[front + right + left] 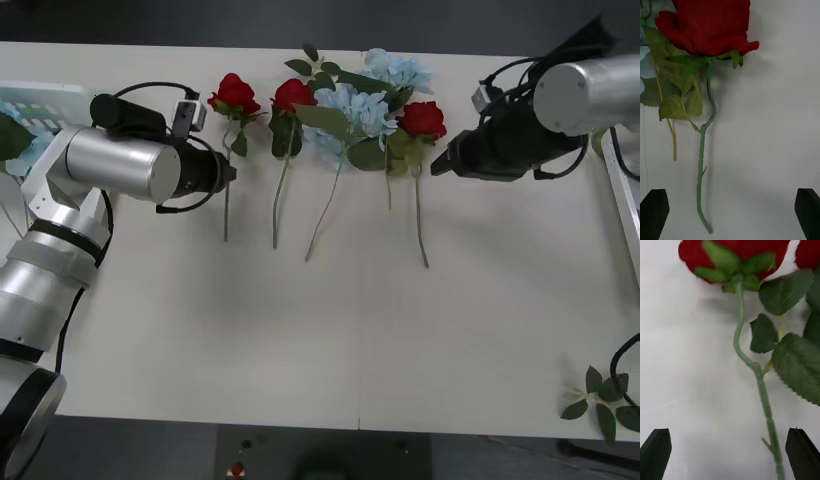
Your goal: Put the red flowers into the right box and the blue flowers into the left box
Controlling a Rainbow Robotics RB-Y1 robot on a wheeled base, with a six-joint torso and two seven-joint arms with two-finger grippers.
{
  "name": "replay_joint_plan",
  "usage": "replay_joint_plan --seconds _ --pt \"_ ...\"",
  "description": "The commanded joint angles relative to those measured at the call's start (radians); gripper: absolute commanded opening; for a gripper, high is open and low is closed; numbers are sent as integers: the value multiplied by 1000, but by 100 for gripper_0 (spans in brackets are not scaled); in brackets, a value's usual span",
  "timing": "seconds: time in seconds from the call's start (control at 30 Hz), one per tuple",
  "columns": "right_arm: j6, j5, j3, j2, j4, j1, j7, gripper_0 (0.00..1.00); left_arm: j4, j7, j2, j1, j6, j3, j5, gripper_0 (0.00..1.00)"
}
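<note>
While both arms reach inward over the pale cream worktop [300, 340], each tool hangs with its black fingers spread wide and nothing between them. The left tool [730, 453] sits at about nine o'clock of the flower row, lined up on the thin green stem of the leftmost red artificial rose [234, 94]. The right tool [730, 213] sits at three o'clock, facing the rightmost red rose [423, 119], whose stem [702, 165] lies below and to the left of its open fingers. Judging by this, each arm is squared to a stem so the fingers can close across it.

A third red rose [293, 95] lies between them, beside the fluffy pale-blue flower clusters [352, 110], all flat on the worktop, stems toward six o'clock. The translucent ribbed left crate [45, 100] at ten o'clock already holds pale-blue bloom; the white rim of the right tray [622, 205] shows at three o'clock. A loose green leaf sprig [600, 395] lies at five o'clock. Beyond the worktop the room is dark.
</note>
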Motion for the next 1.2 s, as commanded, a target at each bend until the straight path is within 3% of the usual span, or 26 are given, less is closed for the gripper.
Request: replay_joint_plan --seconds 0.03,0.27,0.43,0.63,0.67,0.77,0.8,0.83,0.9,1.1,1.13,1.2 --pt "-44 56 -35 57 56 -29 -85 98 32 31 -24 -45 -38 -8 -13 88" --pt "-126 114 -34 147 133 -27 -104 98 81 43 -29 -88 -47 -39 -13 88" --pt "-161 137 -30 190 173 -27 -107 98 162 55 -35 -131 -130 -73 -11 89" --pt "-215 157 69 206 210 -52 -125 98 171 58 -38 -137 -142 -74 -16 86" --pt "-221 157 83 209 214 -55 -127 98 171 57 -38 -136 -142 -76 -16 79" --pt "-239 165 112 222 236 -64 -133 98 171 58 -38 -136 -155 -94 -19 24" --pt "-244 171 117 229 243 -65 -134 98 171 58 -38 -136 -156 -97 -19 10" --pt "-247 176 120 233 246 -68 -133 99 173 58 -38 -136 -156 -97 -19 5" --pt "-250 187 138 241 254 -75 -134 98 171 58 -38 -136 -156 -99 -16 1" --pt "-264 299 221 255 260 -98 -125 98 171 58 -38 -136 -156 -99 -16 0" --pt "-264 346 227 262 259 -96 -125 92 173 58 -38 -136 -156 -99 -17 0" --pt "-259 398 232 272 260 -98 -125 66 173 58 -38 -136 -156 -99 -17 0"
